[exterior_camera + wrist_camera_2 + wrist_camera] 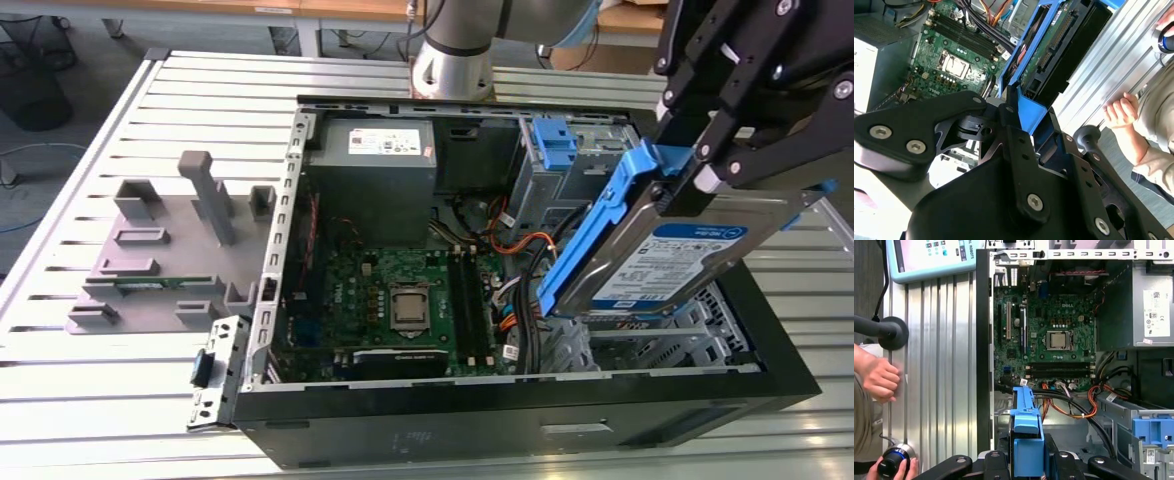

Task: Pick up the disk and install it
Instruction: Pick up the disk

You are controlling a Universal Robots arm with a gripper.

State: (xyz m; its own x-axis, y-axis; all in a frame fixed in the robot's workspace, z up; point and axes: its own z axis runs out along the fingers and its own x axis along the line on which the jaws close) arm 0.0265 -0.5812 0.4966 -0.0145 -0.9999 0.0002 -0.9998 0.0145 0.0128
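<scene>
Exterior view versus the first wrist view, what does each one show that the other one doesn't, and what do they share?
The exterior view brings the grey rack beside the computer case, the arm's base and the labelled face of the disk, gripped by the hand. The first wrist view brings a tablet and a person. Both share the motherboard, the power supply and the disk's blue rail.

The gripper (697,172) was cut off at the exterior view's upper right. The disk (667,262) hid part of the drive cage (683,338).
</scene>
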